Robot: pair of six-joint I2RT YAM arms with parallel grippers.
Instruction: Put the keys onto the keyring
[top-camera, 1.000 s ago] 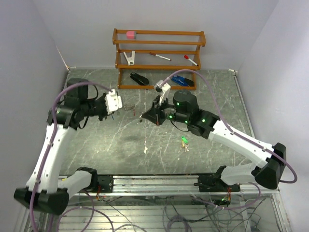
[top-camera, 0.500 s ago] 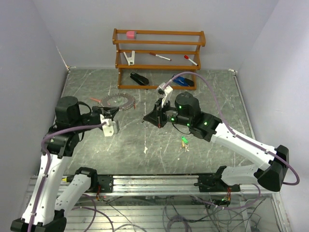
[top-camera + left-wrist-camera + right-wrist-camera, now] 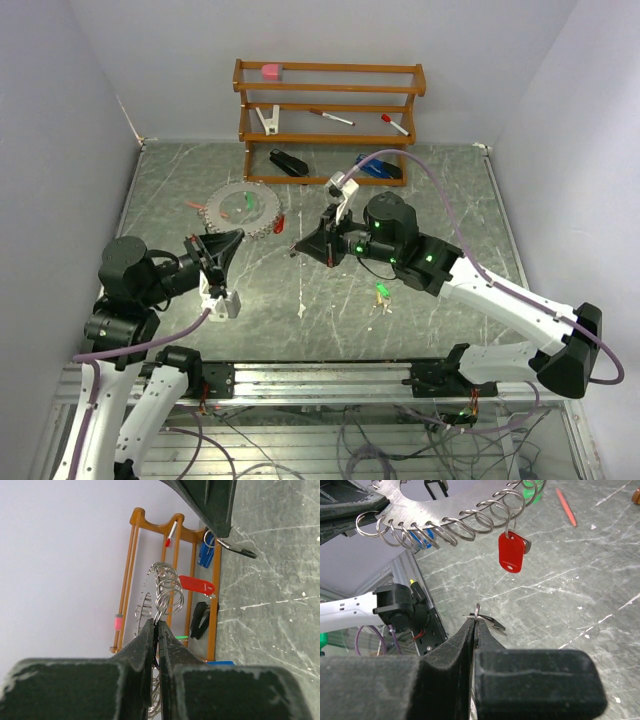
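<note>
The left tool [image 3: 238, 234], seen from overhead, is pinched shut on the near edge of the keyring [image 3: 214, 202], a silver hoop fringed with small rings. It holds the hoop off the desk [image 3: 460, 200] at left of centre, and a red tag [image 3: 279, 224] hangs from the hoop's right side. The right tool [image 3: 294, 247] points toward the hoop from the right, closed and a short gap away; what it holds is too small to make out here. A green-tagged key [image 3: 381, 292] lies on the desk near the right arm, and a wooden rack [image 3: 330, 70] stands at the far edge. From the left wrist, the fingers [image 3: 145, 640] meet with hardly a gap on the hoop's rim. The rings [image 3: 167, 587] bunch above them, with the red tag off to the right. The right tool's black tip shows at the top, a small key [image 3: 240, 551] sticking out of it. From the right wrist, that tool's fingers are pressed together on the ring of the small key. The keyring arcs across the top of this view, apart from that key, with the red tag dangling from one of its rings.
</note>
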